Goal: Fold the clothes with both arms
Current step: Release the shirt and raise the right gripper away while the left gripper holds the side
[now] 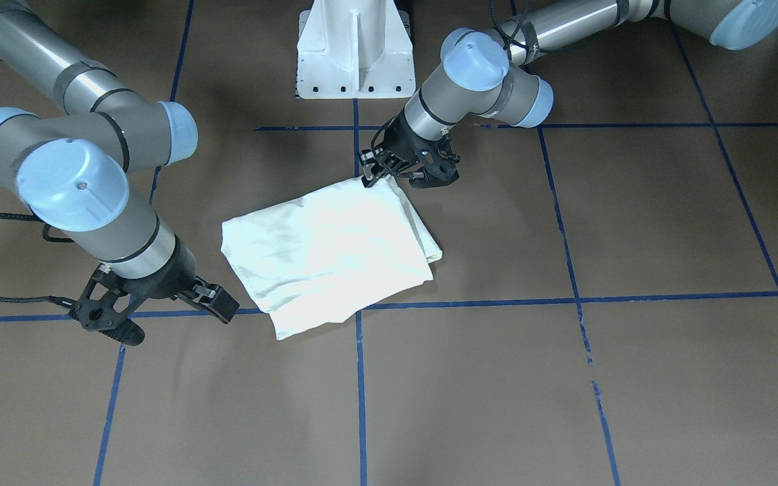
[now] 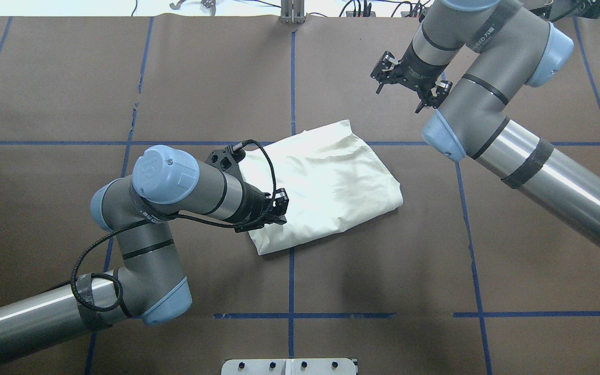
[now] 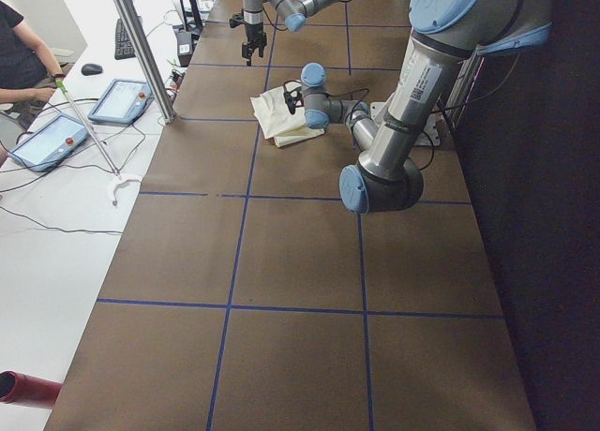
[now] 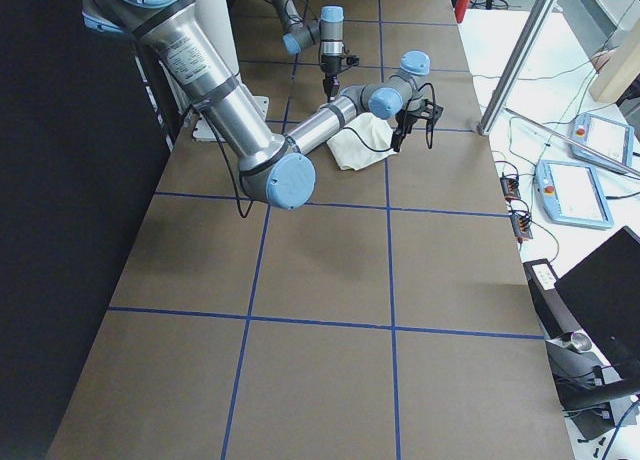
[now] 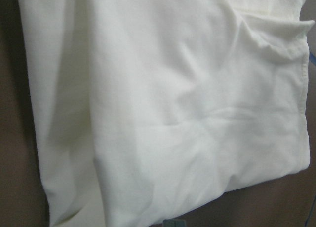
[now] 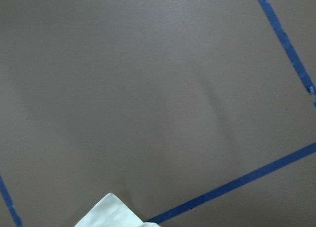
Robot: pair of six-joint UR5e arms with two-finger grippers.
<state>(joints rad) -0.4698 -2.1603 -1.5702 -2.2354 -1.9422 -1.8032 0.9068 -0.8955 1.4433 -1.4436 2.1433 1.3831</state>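
The clothes are one cream shirt [image 1: 328, 250] [image 2: 326, 182], folded into a rough rectangle near the middle of the brown table, plain side up with no print showing. My left gripper [image 1: 402, 177] [image 2: 253, 177] hangs low at the shirt's corner nearest the robot, jaws shut. The left wrist view is filled with smooth cream cloth [image 5: 173, 113]. My right gripper [image 1: 176, 324] [image 2: 398, 100] is open and empty. It is raised off the far side of the shirt, clear of the cloth. Only a shirt corner [image 6: 113, 214] shows in the right wrist view.
The white pedestal base [image 1: 354, 54] stands at the robot's edge of the table. Blue tape lines [image 2: 291, 78] grid the brown table cover [image 1: 564, 371]. Beside the table, a white desk holds tablets [image 3: 122, 98], a metal post [image 3: 141, 47] rises, and a person's arm [image 3: 23, 94] shows.
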